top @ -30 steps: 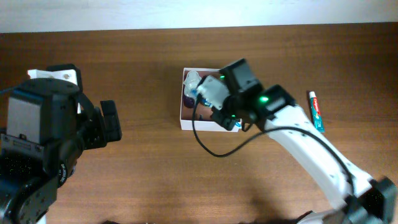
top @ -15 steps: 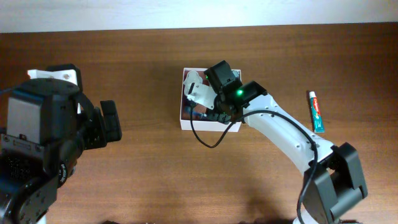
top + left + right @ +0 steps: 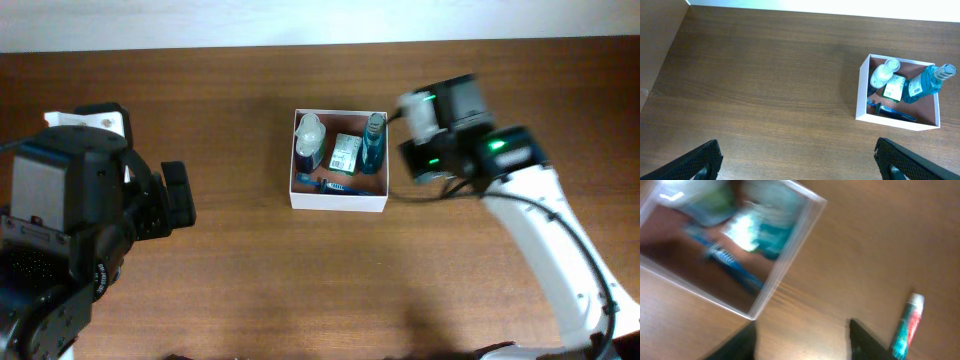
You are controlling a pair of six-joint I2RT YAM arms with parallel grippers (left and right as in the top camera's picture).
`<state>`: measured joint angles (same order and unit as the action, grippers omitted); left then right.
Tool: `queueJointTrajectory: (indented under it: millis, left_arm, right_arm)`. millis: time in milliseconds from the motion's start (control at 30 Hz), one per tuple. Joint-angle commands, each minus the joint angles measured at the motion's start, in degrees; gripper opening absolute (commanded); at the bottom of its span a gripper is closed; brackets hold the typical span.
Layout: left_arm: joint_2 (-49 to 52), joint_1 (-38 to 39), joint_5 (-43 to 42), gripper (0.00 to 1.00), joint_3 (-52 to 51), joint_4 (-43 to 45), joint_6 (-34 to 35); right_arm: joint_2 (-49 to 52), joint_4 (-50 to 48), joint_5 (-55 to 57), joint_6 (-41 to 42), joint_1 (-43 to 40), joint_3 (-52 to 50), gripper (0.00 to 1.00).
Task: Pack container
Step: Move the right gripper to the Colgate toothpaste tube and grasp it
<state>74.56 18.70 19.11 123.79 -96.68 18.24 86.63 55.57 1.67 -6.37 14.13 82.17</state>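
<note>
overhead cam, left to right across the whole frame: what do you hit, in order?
left arm → container → white bottle → green-white packet → blue bottle → right arm. The toothbrush spans the container's front, so it is left out.

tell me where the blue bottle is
In the overhead view, the blue bottle sits inside the container, along its right wall beside the green-white packet.

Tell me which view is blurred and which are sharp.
Overhead: sharp and evenly lit, only the right arm's wrist end is smeared. Left wrist: crisp, container contents readable. Right wrist: heavy motion blur, the container's contents are smears, toothpaste tube soft.
</note>
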Motion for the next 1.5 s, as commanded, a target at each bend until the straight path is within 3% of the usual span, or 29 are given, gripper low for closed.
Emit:
queueJointTrajectory:
  millis: [0, 333, 600, 867, 933, 1100, 1300, 1467]
  left_arm:
    - [-0.02, -0.35, 0.81, 0.99, -0.13, 0.0, -0.04]
    - [-0.02, -0.35, 0.81, 0.99, -0.13, 0.0, -0.04]
    - [-0.02, -0.35, 0.81, 0.99, -0.13, 0.0, -0.04]
    - [-0.02, -0.35, 0.81, 0.99, -0.13, 0.0, -0.04]
    - [-0.02, -0.35, 0.81, 0.99, -0.13, 0.0, -0.04]
    - [-0.02, -0.35, 0.81, 0.99, -0.13, 0.0, -0.04]
    - [-0.02, -0.35, 0.81, 0.99, -0.13, 0.0, -0.04]
    - [-0.02, -0.35, 0.81, 0.99, -0.13, 0.0, -0.04]
  right_arm:
    - [1.42, 0.5, 0.39, 10.12, -8.7, -1.55, 0.64]
    - [15.04, -4.76, -0.11, 11.8, -29.07, -5.38, 0.66]
    - [25.49, -10.01, 0.46, 9.62, -33.0, -5.38, 0.66]
    - [28.24, -12.28, 0.5, 9.66, -32.85, -5.38, 0.66]
    - [28.24, -12.72, 0.33, 9.7, -32.85, -5.42, 0.58]
    - [28.52, -15.78, 0.15, 9.86, -32.85, -6.91, 0.56]
    - [31.56, -17.03, 0.11, 9.88, -32.85, -7.39, 0.45]
    - [32.11, -16.17, 0.0, 9.9, -32.85, -7.37, 0.29]
